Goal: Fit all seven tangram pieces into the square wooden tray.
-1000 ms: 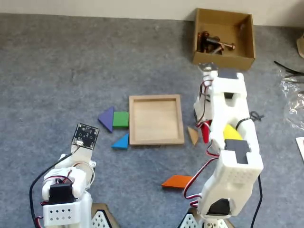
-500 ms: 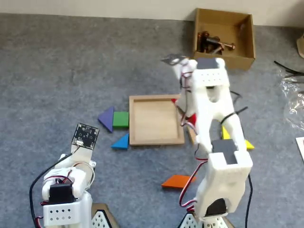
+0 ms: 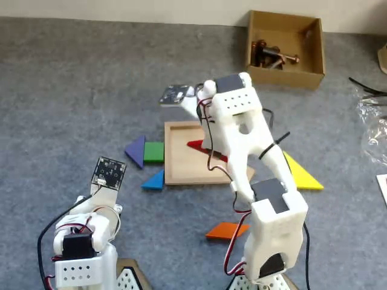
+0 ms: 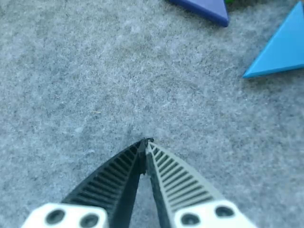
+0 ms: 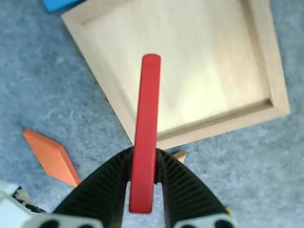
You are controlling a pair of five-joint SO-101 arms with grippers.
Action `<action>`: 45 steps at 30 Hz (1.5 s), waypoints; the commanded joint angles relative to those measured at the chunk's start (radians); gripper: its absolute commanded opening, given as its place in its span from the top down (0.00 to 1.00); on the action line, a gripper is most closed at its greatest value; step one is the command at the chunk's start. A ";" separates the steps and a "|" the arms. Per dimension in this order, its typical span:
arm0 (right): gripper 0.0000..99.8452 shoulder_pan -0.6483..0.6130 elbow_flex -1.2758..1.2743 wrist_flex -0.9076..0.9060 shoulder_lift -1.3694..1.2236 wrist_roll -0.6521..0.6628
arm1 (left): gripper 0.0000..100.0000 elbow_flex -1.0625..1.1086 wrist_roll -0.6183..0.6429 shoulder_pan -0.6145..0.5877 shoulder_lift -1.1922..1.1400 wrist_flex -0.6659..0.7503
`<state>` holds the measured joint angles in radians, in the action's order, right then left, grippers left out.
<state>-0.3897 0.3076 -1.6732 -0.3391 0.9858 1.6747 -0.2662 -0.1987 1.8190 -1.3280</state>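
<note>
The square wooden tray [image 3: 176, 172] lies mid-table with nothing resting in it. My right gripper [image 5: 143, 164] is shut on a red piece [image 5: 146, 123], held edge-on above the tray [image 5: 199, 80]; the red piece [image 3: 198, 146] shows over the tray's middle. A purple triangle [image 3: 136, 150], a green square [image 3: 153, 151] and a blue triangle [image 3: 155, 180] lie left of the tray. A yellow triangle [image 3: 299, 174] lies to its right, an orange parallelogram [image 3: 225, 230] nearer the arm bases. My left gripper [image 4: 145, 142] is shut and empty on the carpet, near the purple [image 4: 202, 6] and blue [image 4: 280, 47] triangles.
A cardboard box [image 3: 284, 48] holding small metal parts stands at the back right. Clear plastic and cables [image 3: 372, 115] lie at the right edge. A small tan piece [image 5: 178, 155] peeks out beside the tray's outer rim. Grey carpet [image 3: 78, 84] covers the table.
My right arm has swung left from beside the tray's right edge, carrying the red piece over the tray. The yellow triangle is now uncovered. The left arm has kept still.
</note>
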 commanded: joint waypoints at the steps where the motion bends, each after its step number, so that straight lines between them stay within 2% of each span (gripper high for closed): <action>1: 1.00 -0.013 0.058 0.004 0.084 0.077 | 0.99 0.021 0.008 -0.013 0.007 -0.006; 6: 1.00 -0.013 0.053 0.082 0.082 0.207 | 0.99 0.021 0.008 -0.013 0.007 -0.006; 10: 1.00 -0.051 0.053 0.097 0.082 0.232 | 0.99 0.021 0.008 -0.013 0.007 -0.006; 30: 1.00 -0.084 0.053 0.097 0.082 -0.028 | 0.99 0.021 0.008 -0.013 0.007 -0.006; 37: 1.00 -0.084 0.053 0.099 0.081 -0.210 | 0.99 0.021 0.008 -0.013 0.007 -0.006; 45: 1.00 -0.084 0.053 0.099 0.079 -0.580 | 0.99 0.021 0.008 -0.013 0.007 -0.006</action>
<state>-0.4603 0.3076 -1.5934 -0.3391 0.5132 1.6747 -0.2662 -0.1987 1.8190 -1.3280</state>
